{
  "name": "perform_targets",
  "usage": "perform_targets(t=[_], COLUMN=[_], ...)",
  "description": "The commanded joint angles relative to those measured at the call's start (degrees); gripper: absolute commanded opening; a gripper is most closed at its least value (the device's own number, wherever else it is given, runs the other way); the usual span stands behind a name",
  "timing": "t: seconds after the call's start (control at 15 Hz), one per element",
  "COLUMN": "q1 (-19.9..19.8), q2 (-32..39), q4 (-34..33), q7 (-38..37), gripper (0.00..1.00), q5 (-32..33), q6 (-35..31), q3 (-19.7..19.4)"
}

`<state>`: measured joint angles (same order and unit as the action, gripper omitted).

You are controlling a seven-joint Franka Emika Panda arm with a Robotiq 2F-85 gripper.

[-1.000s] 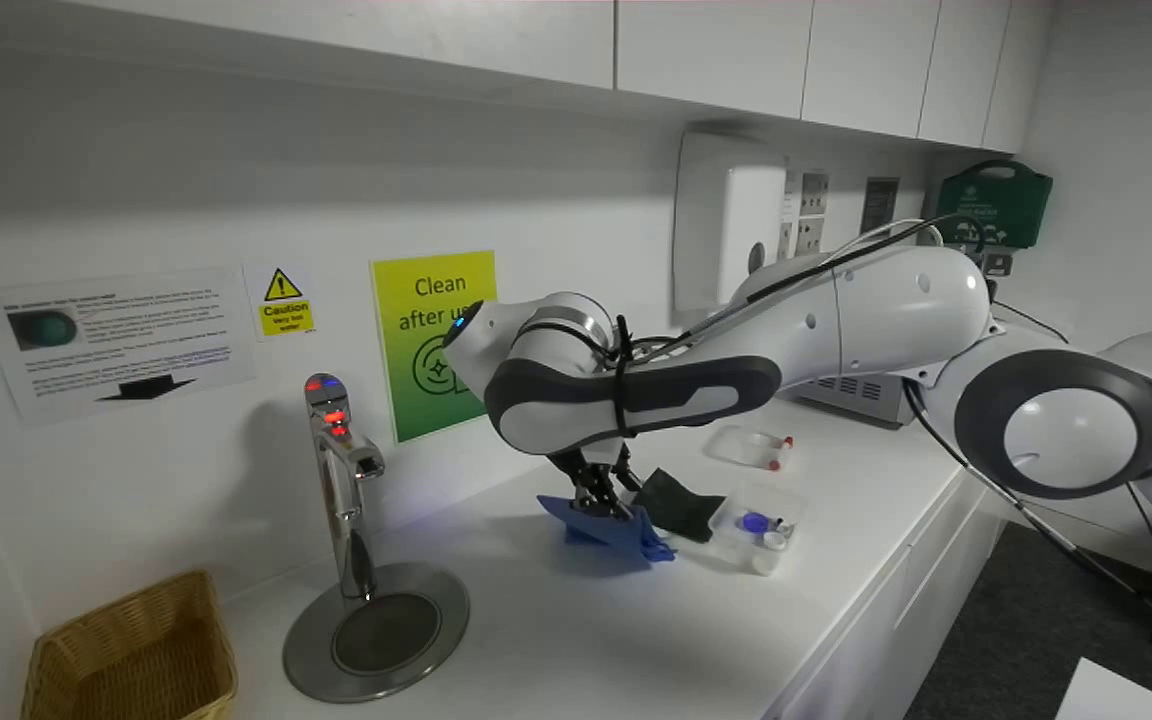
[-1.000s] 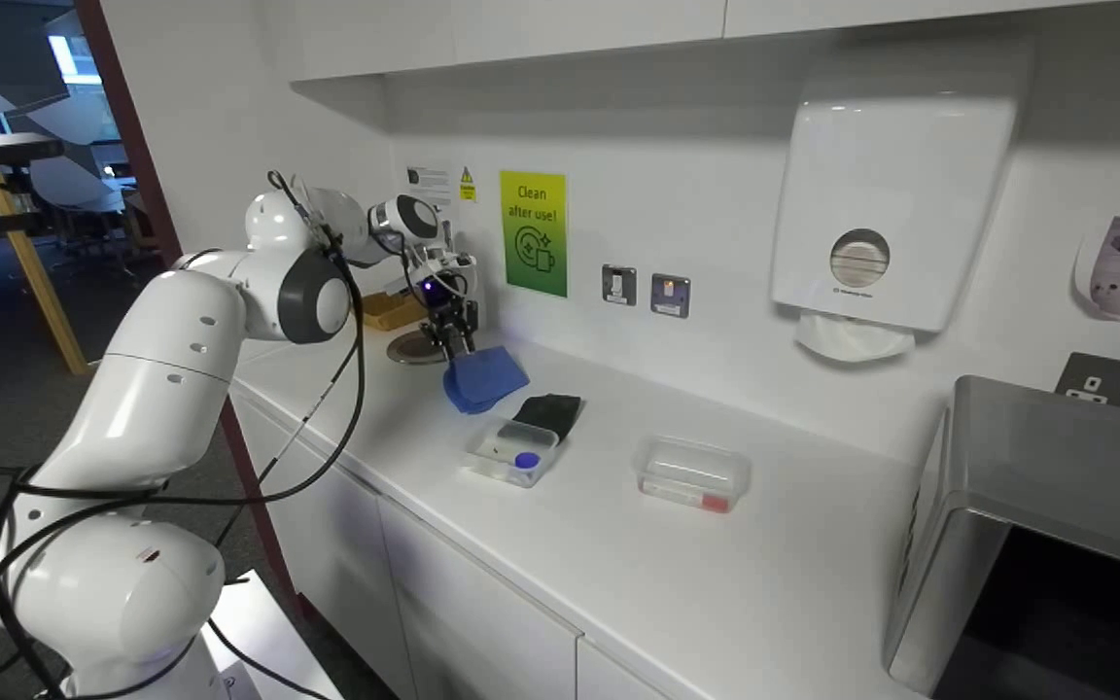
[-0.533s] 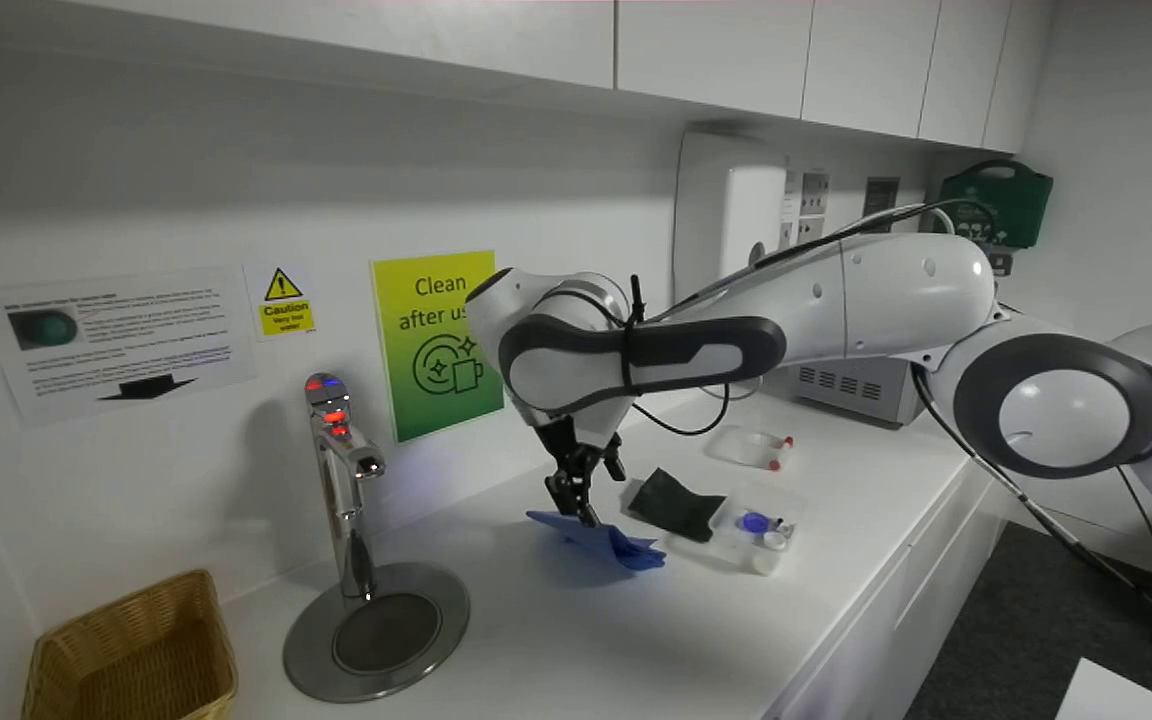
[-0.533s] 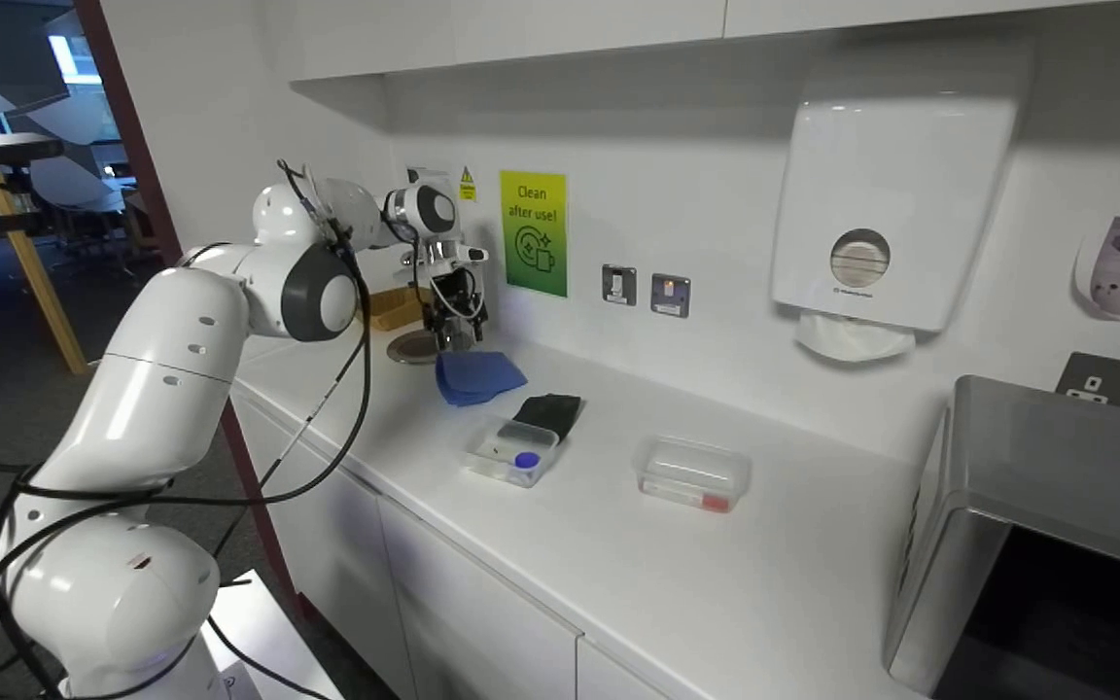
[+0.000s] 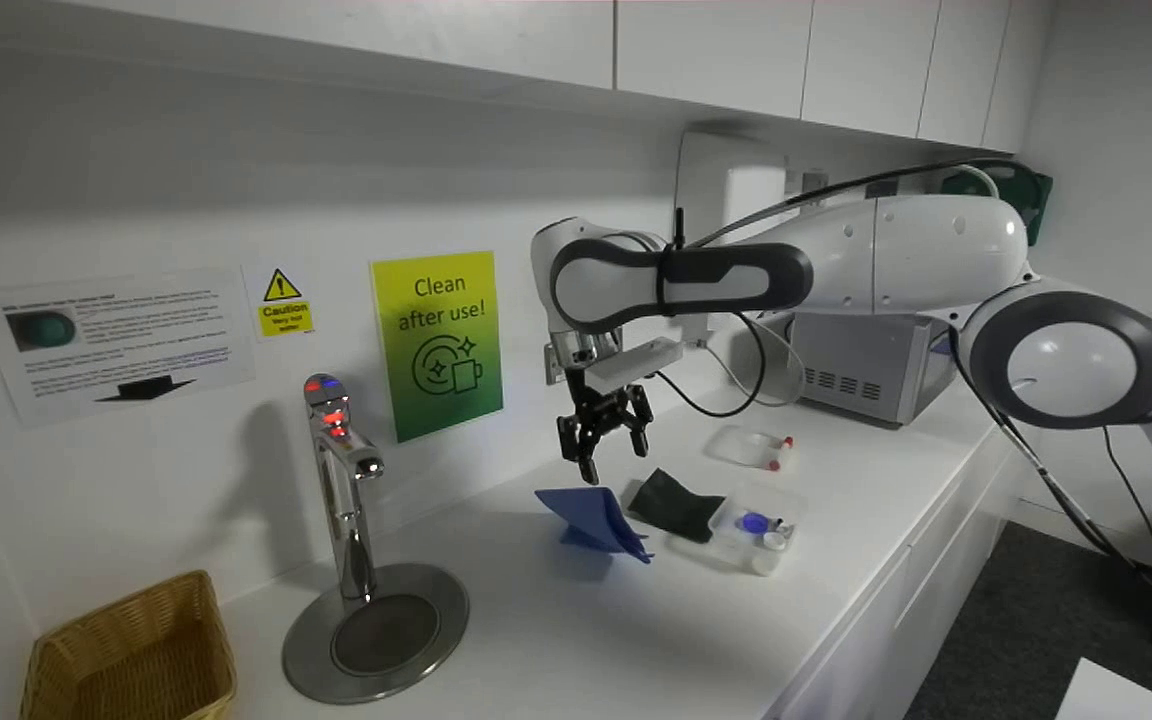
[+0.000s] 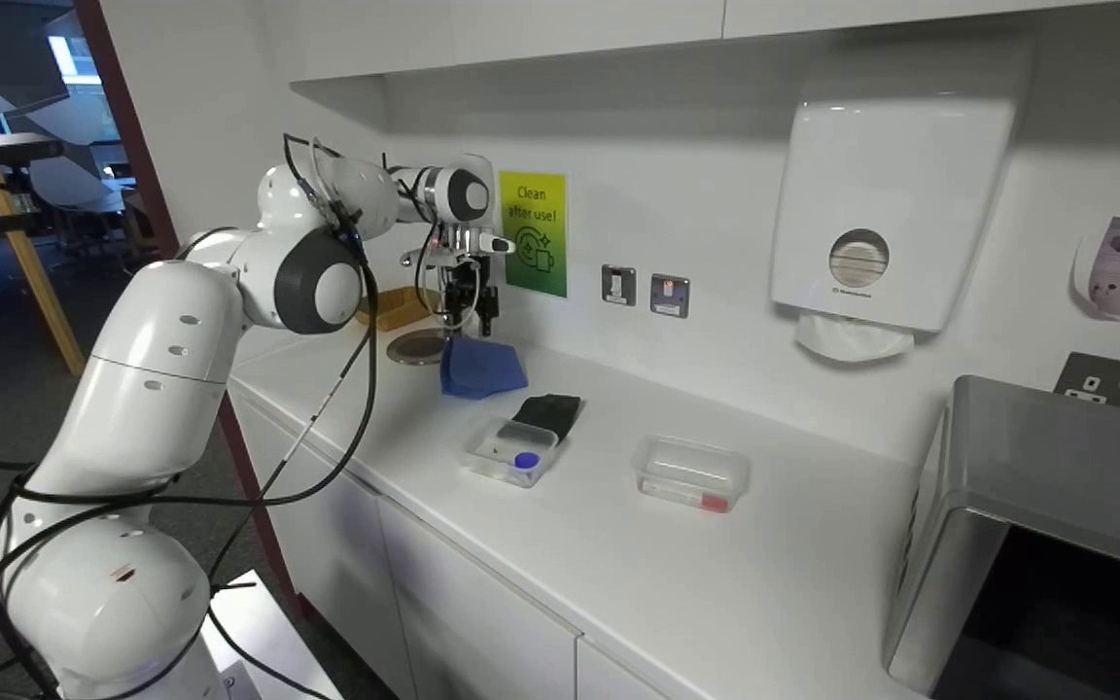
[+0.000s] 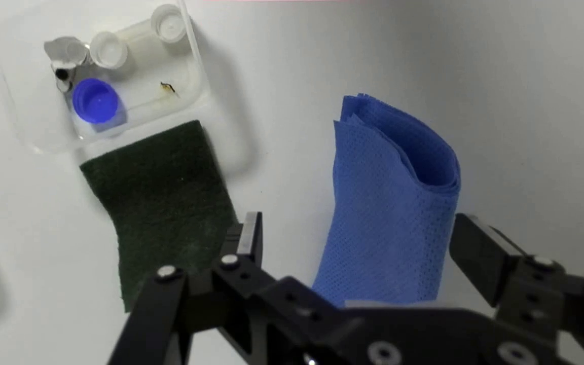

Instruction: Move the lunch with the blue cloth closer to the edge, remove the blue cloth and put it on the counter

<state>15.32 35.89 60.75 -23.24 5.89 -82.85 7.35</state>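
Gripper [image 5: 615, 462] hangs clear above blue cloth [image 7: 386, 218]; fingers [image 7: 477, 258] spread wide, empty. Wrist view: cloth's long axis near–far, likely suits left-right pinch.

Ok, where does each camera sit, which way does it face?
An exterior view: sits nearer the tap, faces slantwise along the counter toward the microwave; arm and gripper show.
An exterior view: sits nearer the microwave, faces slantwise along the counter toward the basket; arm and gripper show.
Wrist view: sits on the arm, faces down at the blue cloth; open gripper shows.
Both exterior views share the "Clean after use!" sign.
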Motion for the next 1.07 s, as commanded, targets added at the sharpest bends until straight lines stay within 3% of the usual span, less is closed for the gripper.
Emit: perform_targets(t=[0.0, 0.33, 0.67, 0.8, 0.93, 1.0], q1=[-1.0, -1.2, -0.8, -0.9, -1.0, -0.4], q2=[-9.2, -15.3, -22.4, -24.9, -24.8, -24.2], q4=[13.1, 24.5, 33.7, 36.2, 34.9, 33.9], q7=[-10.0, -18.4, -27.6, -31.3, -32.5, -36.8], gripper=[1.00, 1.00, 1.00, 1.00, 1.00, 1.00], q5=[-1.1, -2.1, -2.6, -1.6, -1.0, 1.8], q6=[-6.2, -12.1, -25.0, -29.5, -29.4, -28.9], q3=[-1.4, -1.5, -2.7, -3.0, -2.9, -3.7])
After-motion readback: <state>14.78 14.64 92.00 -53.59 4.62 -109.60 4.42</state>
